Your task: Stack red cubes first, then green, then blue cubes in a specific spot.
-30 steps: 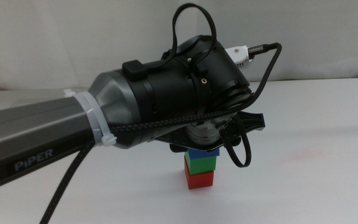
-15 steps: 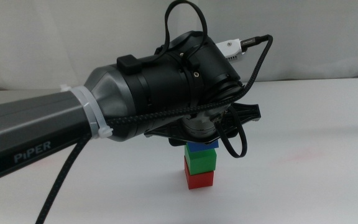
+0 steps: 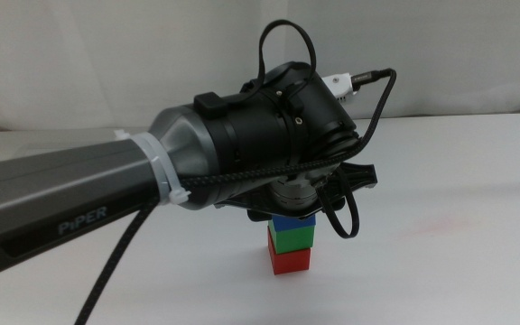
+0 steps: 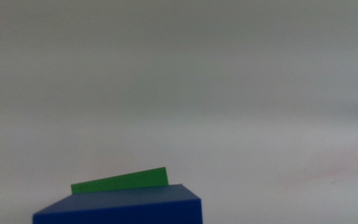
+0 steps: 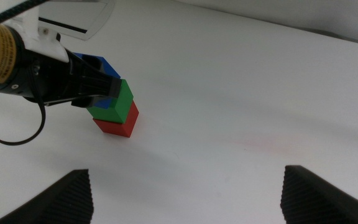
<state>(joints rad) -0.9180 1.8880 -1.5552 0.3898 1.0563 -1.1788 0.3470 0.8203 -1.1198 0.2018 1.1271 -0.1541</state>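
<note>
Left gripper [image 3: 293,213] mostly hidden in the middle view: the dark wrist housing and braided cable sit in front of it, so the fingertips don't show there. Its own wrist view shows no jaws at all, only the small solid royal-blue cube [image 4: 120,208] cut off by the frame edge, with a sliver of the small solid bright-green cube [image 4: 119,181] behind it. In the right wrist view the dark fingers [image 5: 95,84] reach in around the blue cube [image 5: 106,64]; whether they clamp it or stand loose beside it, cannot tell.

Stack sits directly under the left gripper: small solid bright-red cube [image 3: 289,260] on the plain white tabletop [image 3: 441,262], green cube [image 3: 291,236] on it, blue cube [image 3: 292,221] on top, its upper part covered by the gripper. Cubes look roughly aligned.

Right gripper [image 5: 187,186] is well apart from the stack, jaws spread wide, nothing between them.
</note>
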